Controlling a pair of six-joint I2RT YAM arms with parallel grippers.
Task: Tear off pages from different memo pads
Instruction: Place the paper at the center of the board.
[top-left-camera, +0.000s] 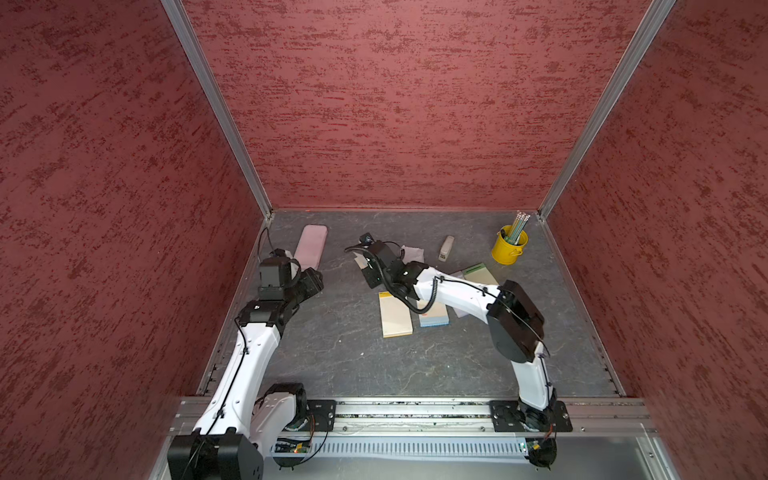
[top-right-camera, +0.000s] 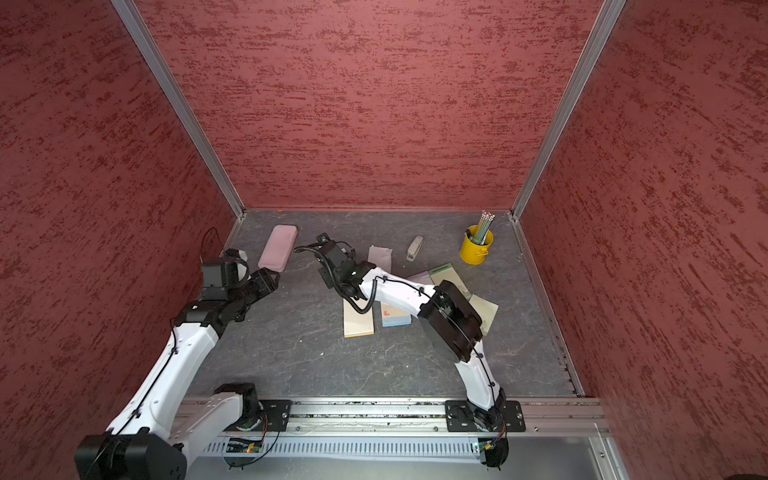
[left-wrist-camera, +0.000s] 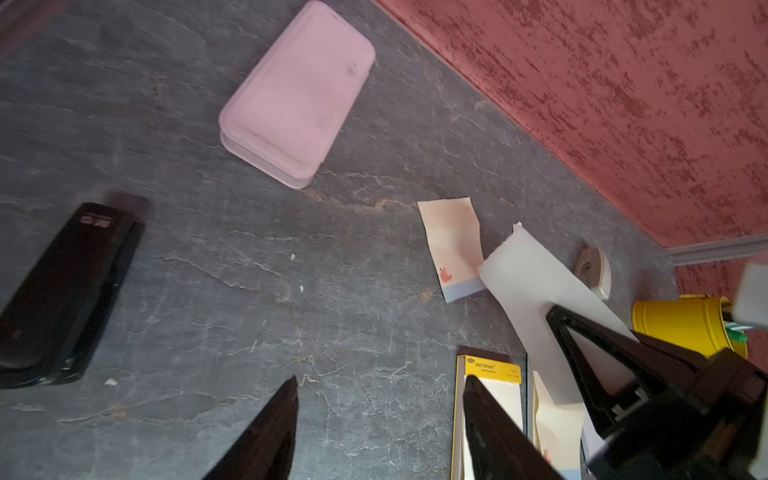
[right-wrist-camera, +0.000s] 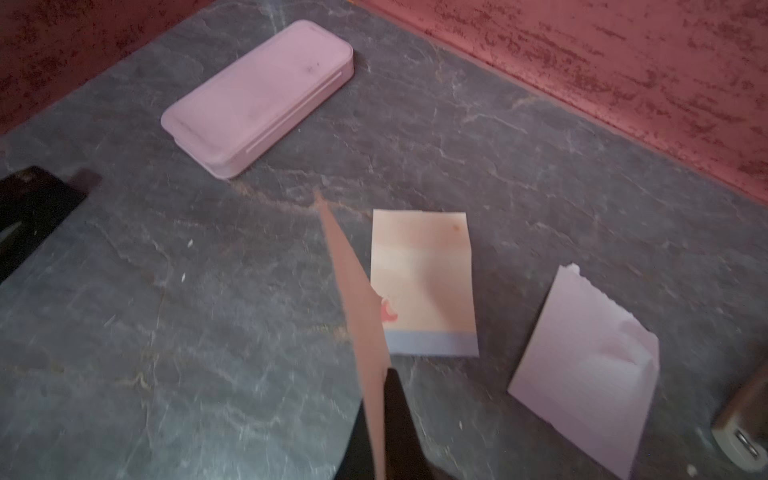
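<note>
My right gripper (right-wrist-camera: 384, 374) is shut on a cream page (right-wrist-camera: 357, 291), seen edge-on and standing upright above the table; in the left wrist view this pale sheet (left-wrist-camera: 528, 291) rises from it. Two loose pages lie beyond: one with a blue edge and orange mark (right-wrist-camera: 424, 282), one lilac (right-wrist-camera: 590, 374). Behind the right arm sit the memo pads: yellow-strip (top-left-camera: 395, 313), blue (top-left-camera: 434, 318), green (top-left-camera: 480, 272) and lilac (top-right-camera: 419, 276). A pale green page (top-right-camera: 488, 309) lies by the elbow. My left gripper (left-wrist-camera: 380, 380) hangs open and empty over bare table, left of the yellow-strip pad (left-wrist-camera: 490, 370).
A pink rounded case (top-left-camera: 311, 245) lies at the back left and a beige stapler (top-left-camera: 445, 248) at the back middle. A yellow cup of pencils (top-left-camera: 509, 245) stands at the back right. A black oblong object (left-wrist-camera: 62, 291) lies near the left gripper.
</note>
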